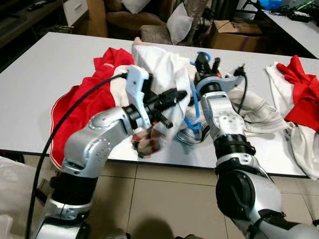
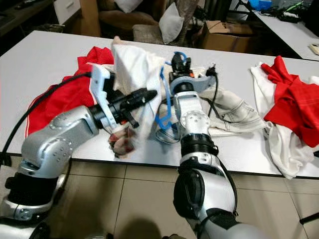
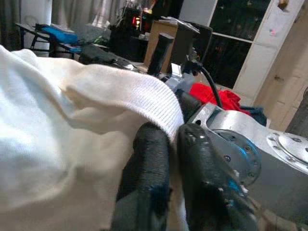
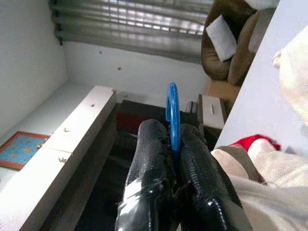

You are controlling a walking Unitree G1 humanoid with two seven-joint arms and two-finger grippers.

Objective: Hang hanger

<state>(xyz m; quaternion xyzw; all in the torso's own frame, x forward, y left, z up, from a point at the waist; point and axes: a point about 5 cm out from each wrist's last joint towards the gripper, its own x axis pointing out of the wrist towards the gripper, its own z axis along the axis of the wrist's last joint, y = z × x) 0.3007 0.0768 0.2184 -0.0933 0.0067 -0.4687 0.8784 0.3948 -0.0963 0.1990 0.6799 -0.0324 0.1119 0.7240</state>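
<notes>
Hanger (image 1: 195,107), blue plastic, sits at frame centre above the bench (image 1: 45,79). We clamp its hook in the right pincer (image 4: 173,144). We pinch the white garment (image 1: 159,64) collar in the left pincer (image 3: 171,144), spreading it for insertion.

A white table (image 1: 45,84) stands on a beige tiled floor (image 1: 164,199), with a brown armchair (image 1: 144,20) holding pale cushions (image 1: 178,23), a cardboard box (image 1: 234,35) and a second white table (image 1: 299,27) behind it.
</notes>
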